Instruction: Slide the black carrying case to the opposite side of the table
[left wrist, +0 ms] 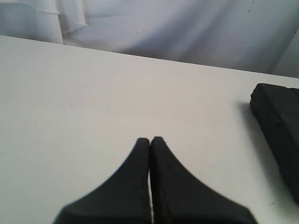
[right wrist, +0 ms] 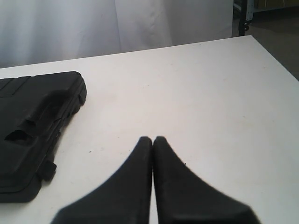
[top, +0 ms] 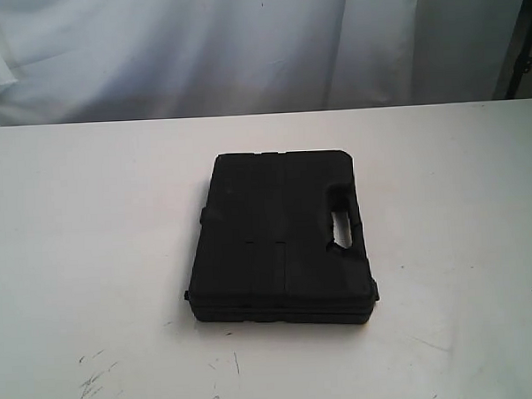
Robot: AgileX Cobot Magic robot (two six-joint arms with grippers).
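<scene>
- Exterior view: one black carrying case (top: 281, 239) lies flat near the middle of one white table (top: 90, 225), with bare tabletop on every side of it.
- The case is a single rectangular shell of matte, hard-looking moulded material with rounded corners, shallow ribbed panels across its lid and one slot-shaped handle opening (top: 342, 227) along its right edge.
- Its lid is shut, so whatever is inside cannot be seen.
- The tabletop is smooth and flat, with a cluster of thin dark scuff marks (top: 93, 379) near the front left.
- One white cloth (top: 197, 43) hangs in soft folds behind the far edge.
- Two grippers show, one in each wrist view, and neither appears in the exterior view.
- The left gripper (left wrist: 149, 140) has its two black, tapered fingers pressed together, pinching nothing, above bare table and apart from the case.
- The right gripper (right wrist: 153, 139) is likewise pressed together and empty, apart from the case's handle side.
</scene>
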